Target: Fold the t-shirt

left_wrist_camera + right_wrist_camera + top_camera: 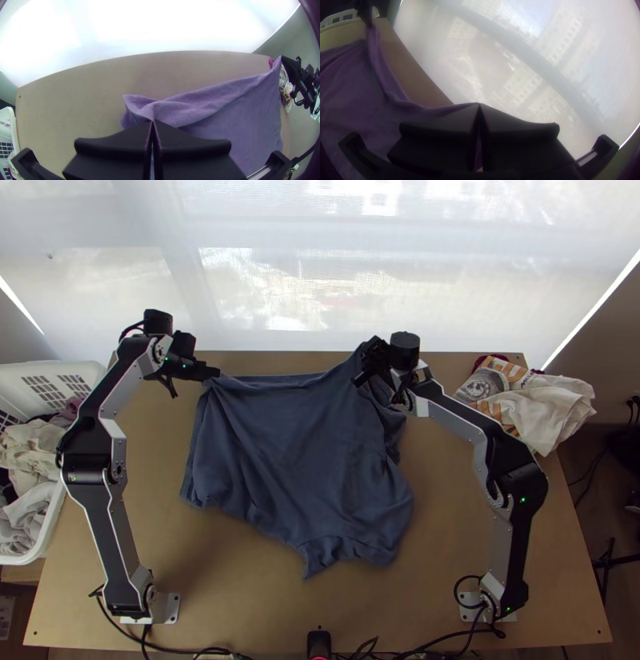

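Two grippers have my blue cotton t-shirt (pixel 296 444) by its far side, and from up here I read the light wooden table (pixel 240 600) as a clock, with twelve at the far edge. My left black gripper (pixel 214 373) is at about eleven o'clock, its wide flat fingers pressed together on the shirt's far-left corner; in the left wrist view the gripper (pixel 153 122) has a small flap of cloth sticking out beside its tips. My right black gripper (pixel 366 350) is near half past twelve, close to the far edge, pinching the shirt's other far corner, which is drawn up to a point at its fingertips. Between the two, the far edge runs across with a shallow sag and a narrow band of cloth turned along it. The rest lies spread over the middle of the table, wrinkled and uneven, with a small pointed piece at six o'clock and some bunched fabric just to the three o'clock side of the right gripper. Out at nine o'clock I've got a white plastic laundry basket (pixel 84 369) holding crumpled clothes, and at two o'clock a loose white-and-orange printed cloth heap (pixel 532 408) overhangs the table's edge.
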